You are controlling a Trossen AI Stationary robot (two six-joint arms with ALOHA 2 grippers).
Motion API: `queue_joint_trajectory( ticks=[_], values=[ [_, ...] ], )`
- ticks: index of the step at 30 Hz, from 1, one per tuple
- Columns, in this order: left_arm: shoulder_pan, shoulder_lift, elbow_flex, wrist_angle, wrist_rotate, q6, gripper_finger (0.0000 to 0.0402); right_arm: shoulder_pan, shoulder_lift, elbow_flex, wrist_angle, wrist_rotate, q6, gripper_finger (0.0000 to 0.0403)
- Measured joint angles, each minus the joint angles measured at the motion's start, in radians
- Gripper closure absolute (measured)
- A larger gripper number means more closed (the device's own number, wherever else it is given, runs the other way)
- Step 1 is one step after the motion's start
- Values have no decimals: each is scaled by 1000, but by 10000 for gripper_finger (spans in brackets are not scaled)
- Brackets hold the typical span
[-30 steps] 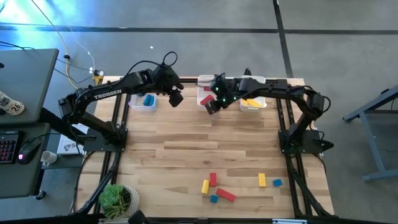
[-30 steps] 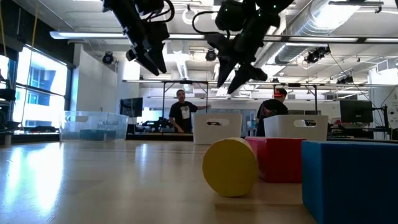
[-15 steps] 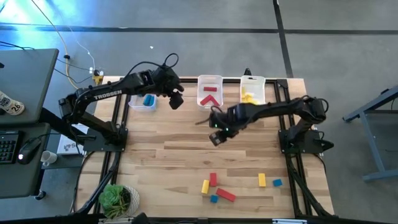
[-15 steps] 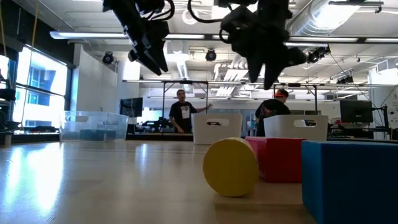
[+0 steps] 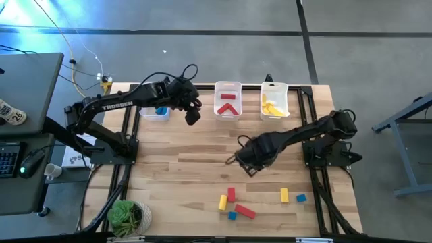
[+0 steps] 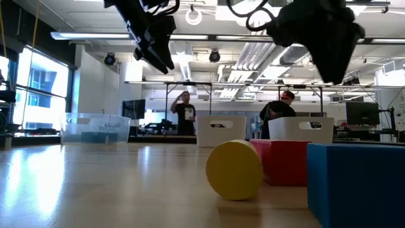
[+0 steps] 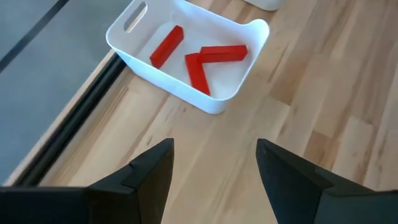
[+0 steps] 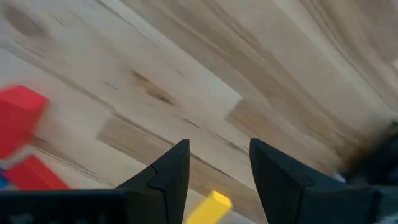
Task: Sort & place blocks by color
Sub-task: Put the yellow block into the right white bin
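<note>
High view: right gripper (image 5: 244, 164) sits low over mid-worktop (image 5: 202, 152), between the far bins and the loose blocks at the near edge. Fingers apart, nothing between them; right wrist view confirms an empty gap over bare wood, with a red block (image 8: 18, 115) and a yellow block (image 8: 208, 208) ahead. My read: it's heading for the next pick.

Left gripper (image 5: 192, 115) hovers at the far side, between the blue bin (image 5: 154, 110) and the red bin (image 5: 227, 101). Fingers apart, empty; left wrist view looks down on the red bin with three red bars inside. Looks parked, out of the right arm's way.

Sorted so far: blue block in the far-left bin, red bars in the middle bin, yellow pieces in the yellow bin (image 5: 274, 101), far right.

Still unsorted near the front edge: yellow block (image 5: 223, 202), red bar (image 5: 231, 194), red bar (image 5: 245, 211) and small blue cube (image 5: 232, 215) in one cluster, yellow block (image 5: 284, 195) and blue cube (image 5: 300, 198) to its right. Cluster pieces lie close together, so finger clearance could be tight.
</note>
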Motion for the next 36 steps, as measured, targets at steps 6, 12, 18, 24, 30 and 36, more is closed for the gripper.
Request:
queue_joint_trajectory(
  ticks=[6,12,18,24,30,36],
  values=[
    [-20,0,0,0,-1,-107,186,93,0,0,-77,0,8,249],
    [-25,0,0,-1,-1,-119,186,192,0,0,-161,10,58,249],
    [-25,0,0,-28,-3,-137,186,284,-23,-5,-225,28,126,249],
    [-27,0,0,-31,-3,-180,186,348,-119,-43,-227,81,260,249],
    [-27,0,0,-31,-3,-190,186,417,-263,-140,-204,75,473,249],
    [-27,0,0,-31,-3,-192,186,479,-379,-251,-58,75,737,249]
  ],
)
